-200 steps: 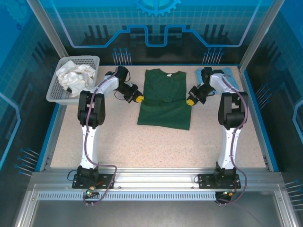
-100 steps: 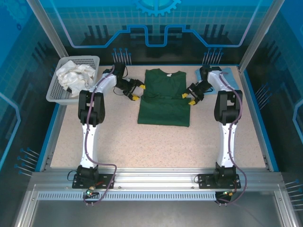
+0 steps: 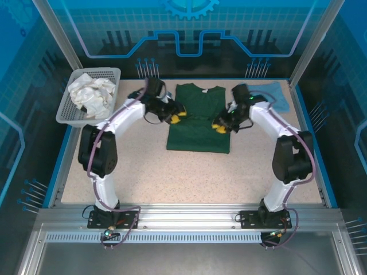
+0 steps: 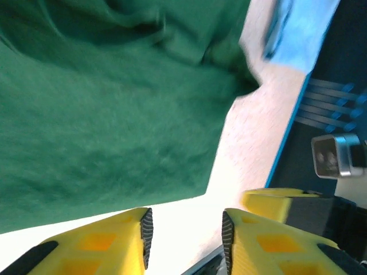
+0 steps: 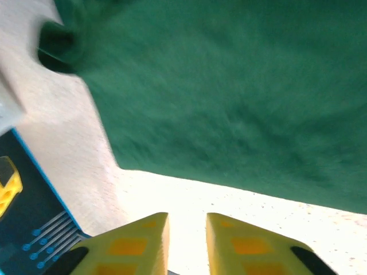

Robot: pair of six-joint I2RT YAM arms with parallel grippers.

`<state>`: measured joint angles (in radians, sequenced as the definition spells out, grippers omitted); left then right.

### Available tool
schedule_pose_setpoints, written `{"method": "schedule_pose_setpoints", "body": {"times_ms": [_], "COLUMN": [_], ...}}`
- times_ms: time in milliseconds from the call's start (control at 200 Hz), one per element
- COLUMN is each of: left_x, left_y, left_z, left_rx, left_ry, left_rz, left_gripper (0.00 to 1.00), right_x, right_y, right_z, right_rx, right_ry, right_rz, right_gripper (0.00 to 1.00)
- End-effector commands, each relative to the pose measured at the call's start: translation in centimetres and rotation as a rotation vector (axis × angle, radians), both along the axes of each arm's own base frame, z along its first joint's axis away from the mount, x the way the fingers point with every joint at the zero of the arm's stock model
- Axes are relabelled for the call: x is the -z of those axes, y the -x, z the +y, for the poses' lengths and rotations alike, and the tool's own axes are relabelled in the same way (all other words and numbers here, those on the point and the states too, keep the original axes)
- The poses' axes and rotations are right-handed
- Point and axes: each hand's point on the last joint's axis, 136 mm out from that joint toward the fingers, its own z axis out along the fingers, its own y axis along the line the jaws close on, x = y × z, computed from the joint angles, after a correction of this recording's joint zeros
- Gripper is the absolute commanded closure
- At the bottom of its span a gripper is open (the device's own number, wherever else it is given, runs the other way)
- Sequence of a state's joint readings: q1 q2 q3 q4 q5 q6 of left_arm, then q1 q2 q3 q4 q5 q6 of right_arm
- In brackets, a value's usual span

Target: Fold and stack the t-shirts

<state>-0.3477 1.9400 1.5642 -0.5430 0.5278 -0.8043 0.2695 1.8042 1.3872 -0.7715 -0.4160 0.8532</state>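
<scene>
Robot lab test cell, not a home or shop. A slotted aluminium frame [image 3: 183, 220] boxes in a speckled table [image 3: 172, 177] with a blue rim. The see-through blue wall panels [image 3: 252, 34] are printed with circuit lines and a gear [image 3: 191, 7]. The left arm [image 3: 100, 154] and right arm [image 3: 289, 160] are bolted to the rail at the table's near edge.

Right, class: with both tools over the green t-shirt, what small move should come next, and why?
Probably lower both and pinch the cloth. The left tool and right tool hang over the green t-shirt, just inside its side edges, jaws parted with nothing between them, and the shirt lies already partly folded.
</scene>
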Motion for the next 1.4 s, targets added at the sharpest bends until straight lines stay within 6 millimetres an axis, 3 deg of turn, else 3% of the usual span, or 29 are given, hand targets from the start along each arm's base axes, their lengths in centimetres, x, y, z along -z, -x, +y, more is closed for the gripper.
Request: {"method": "schedule_pose_setpoints", "body": {"times_ms": [0,130,265,395,500,615,720,805,930,990,1211,1391], "left_x": [8.2,13.4,15.5,15.0,13.6,10.8,7.7,7.1,8.2,8.9,9.7,10.4], "left_y": [1.8,4.3,9.6,16.3,21.0,23.9,23.9,22.8,20.8,19.6,15.0,12.5], "left_z": [-0.5,0.5,1.9,3.8,5.8,7.2,7.1,6.7,5.4,5.0,4.1,3.8], "left_rx": [0.071,0.064,0.092,0.144,0.154,0.204,0.228,0.236,0.236,0.211,0.179,0.164], "left_ry": [-0.099,-0.129,-0.120,-0.124,-0.143,-0.166,-0.138,-0.132,-0.098,-0.086,-0.107,-0.138], "left_rz": [0.106,0.212,0.297,0.358,0.400,0.393,0.324,0.285,0.303,0.299,0.242,0.228], "left_gripper": [0.63,0.64,0.64,0.64,0.62,0.54,0.48,0.50,0.57,0.58,0.60,0.60], "right_x": [5.7,9.6,11.7,11.7,10.4,8.1,5.4,4.3,5.4,6.0,7.3,7.8], "right_y": [-0.2,1.8,5.8,11.1,14.8,16.2,14.8,12.9,11.1,10.5,7.5,4.8], "right_z": [0.6,1.0,1.7,2.6,2.7,2.4,2.9,2.6,1.9,2.1,1.1,0.3], "right_rx": [0.029,-0.043,-0.124,-0.242,-0.331,-0.369,-0.341,-0.315,-0.306,-0.320,-0.315,-0.326], "right_ry": [0.030,0.115,0.134,0.158,0.187,0.197,0.151,0.164,0.218,0.226,0.268,0.286], "right_rz": [0.068,0.152,0.199,0.191,0.159,0.114,0.034,0.013,0.070,0.084,0.097,0.089], "right_gripper": [0.81,0.82,0.82,0.78,0.71,0.63,0.57,0.62,0.83,0.88,0.91,0.89]}}
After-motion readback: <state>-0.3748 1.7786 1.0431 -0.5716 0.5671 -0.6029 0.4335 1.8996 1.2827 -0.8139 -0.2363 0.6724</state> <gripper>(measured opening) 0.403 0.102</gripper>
